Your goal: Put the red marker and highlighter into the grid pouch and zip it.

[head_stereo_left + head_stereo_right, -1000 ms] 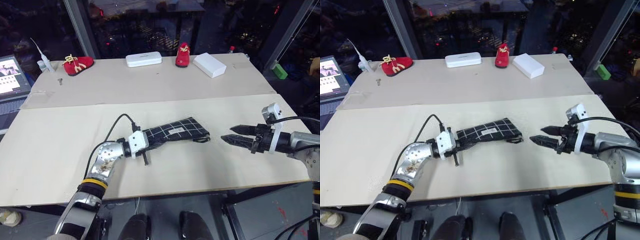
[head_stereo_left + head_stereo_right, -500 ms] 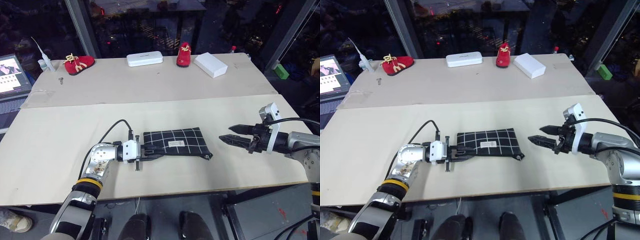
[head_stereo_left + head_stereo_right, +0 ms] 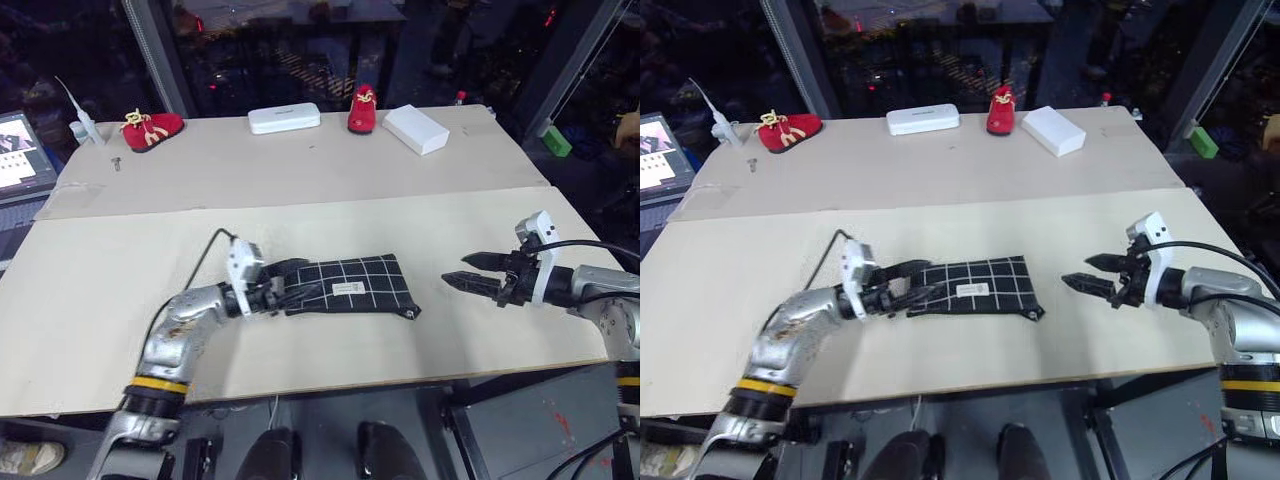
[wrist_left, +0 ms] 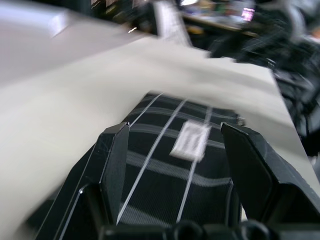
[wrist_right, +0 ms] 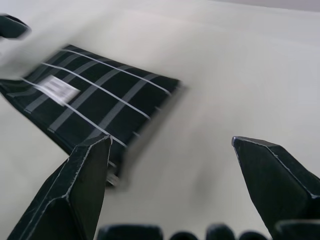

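The grid pouch point(image 3: 355, 284), black with white lines and a small white label, lies flat on the near half of the table. Its pull loop point(image 3: 412, 313) is at the right end. My left gripper point(image 3: 292, 283) is level at the pouch's left end. It is open, and the fabric point(image 4: 165, 165) lies between the spread fingers point(image 4: 112, 160). My right gripper point(image 3: 466, 281) hovers open a short way right of the pouch, pointing at it with nothing between its fingers point(image 5: 87, 175). The red marker and the highlighter are out of view.
Along the far edge sit two red shoes point(image 3: 153, 126) point(image 3: 364, 110) and two white cases point(image 3: 284, 119) point(image 3: 418, 129). A laptop point(image 3: 20, 150) is at the far left and a green block point(image 3: 557, 140) lies beyond the table's right side. The table's front edge point(image 3: 350, 385) runs close below both grippers.
My left gripper has opened and rolled, letting go of the pouch's left end and staying close around it. The pouch went from raised and slanted to lying flat. The right gripper has hardly moved.
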